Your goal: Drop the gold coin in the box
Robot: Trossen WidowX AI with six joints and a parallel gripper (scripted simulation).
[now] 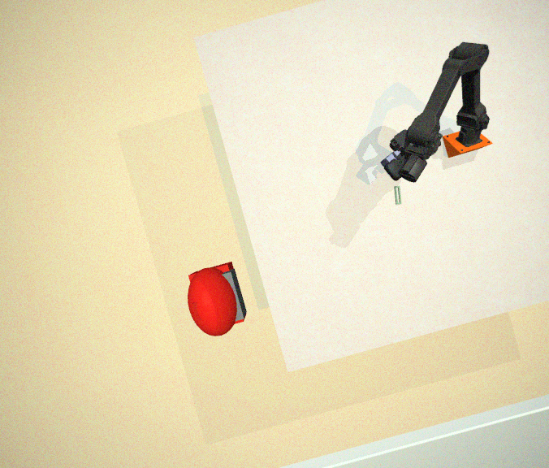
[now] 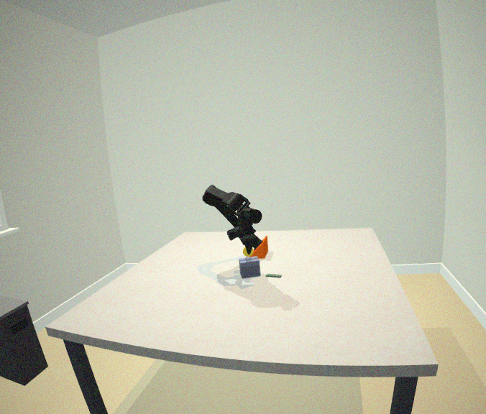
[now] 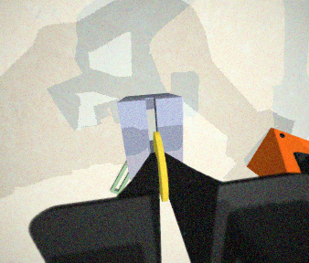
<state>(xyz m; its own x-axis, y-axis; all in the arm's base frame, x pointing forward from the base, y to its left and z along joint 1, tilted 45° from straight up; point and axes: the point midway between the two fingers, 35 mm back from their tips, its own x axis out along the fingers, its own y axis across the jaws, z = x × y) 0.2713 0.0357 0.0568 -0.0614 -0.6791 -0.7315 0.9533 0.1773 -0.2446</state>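
holder: the green holder (image 1: 400, 195) (image 2: 273, 275) (image 3: 112, 190) sits near the box, nothing standing in it.
box: grey one (image 1: 391, 158) (image 2: 249, 268) (image 3: 171, 116), slot up, near the holder.
coin: the gold coin (image 2: 246, 251) (image 3: 161, 169) is off the table, edge-on in the wrist view.
gripper: the gripper (image 2: 249, 253) (image 3: 157, 157) is pinched on the coin.
step: looks like lining up over the slot; next, i'd match angles, then lower and let go.

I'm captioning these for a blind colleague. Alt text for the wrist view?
Black gripper holding a gold coin edge-on, in front of a grey box with a slotted lid. A green holder lies left of the box, and part of an orange base shows at right.
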